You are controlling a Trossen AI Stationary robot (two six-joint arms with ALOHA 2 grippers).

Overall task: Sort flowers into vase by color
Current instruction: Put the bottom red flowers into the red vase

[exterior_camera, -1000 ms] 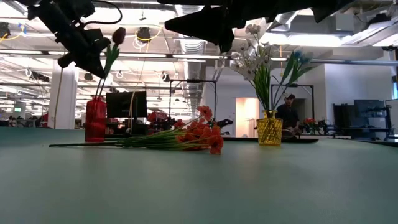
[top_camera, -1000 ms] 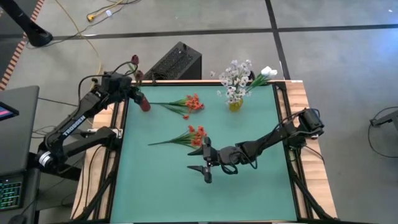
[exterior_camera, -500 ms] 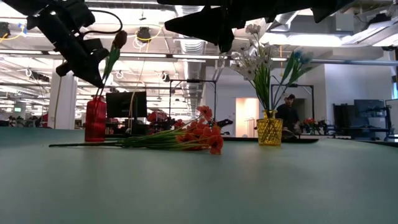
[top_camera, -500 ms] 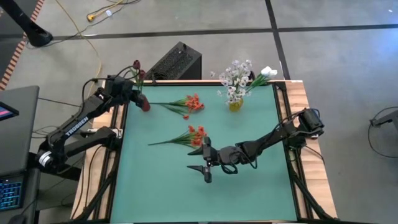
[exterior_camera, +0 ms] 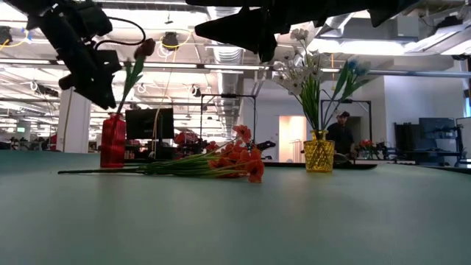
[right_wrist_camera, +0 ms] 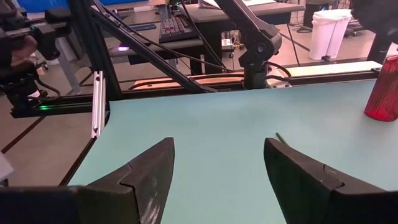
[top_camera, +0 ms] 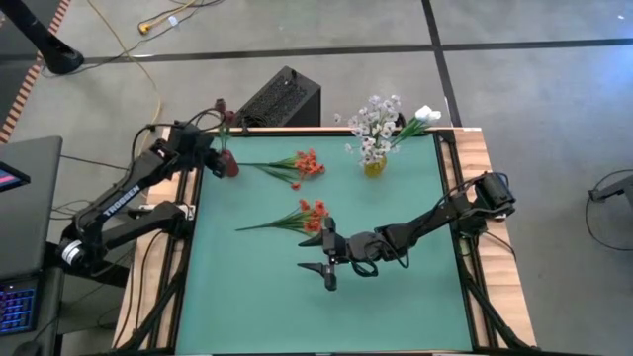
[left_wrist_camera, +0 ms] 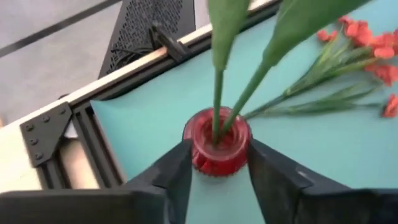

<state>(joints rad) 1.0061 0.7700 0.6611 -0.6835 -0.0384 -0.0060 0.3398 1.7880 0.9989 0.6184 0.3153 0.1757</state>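
The left hand (top_camera: 210, 156) hangs over the far left corner of the green tabletop (top_camera: 396, 307), directly above the red vase (left_wrist_camera: 217, 142). Its fingers (left_wrist_camera: 171, 177) stand apart, one on each side of the vase's rim, gripping nothing. Two dark red buds (exterior_camera: 145, 48) on green stems stand in that vase; the stems rise out of the vase mouth between the two open fingers, and whether they touch either of them cannot be told. In the low view one bud tilts away from the arm, just beside the hand and a little higher than it.

Two red-orange flowers lie flat on the tabletop. One red-orange spray (top_camera: 308, 163) lies near the far edge, its stem end pointing toward the red vase. The other red-orange spray (top_camera: 312, 215) lies near the middle, just beside the right hand (top_camera: 328, 258).

The right hand hovers over the middle of the tabletop with its fingers (right_wrist_camera: 143, 174) spread wide and nothing between them; the nearer spray's blossoms lie just beyond its fingertips, toward the far edge.

A yellow vase (top_camera: 374, 167) stands at the far edge right of the middle, holding white small-blossom sprays (top_camera: 374, 123) and white buds (top_camera: 426, 114).
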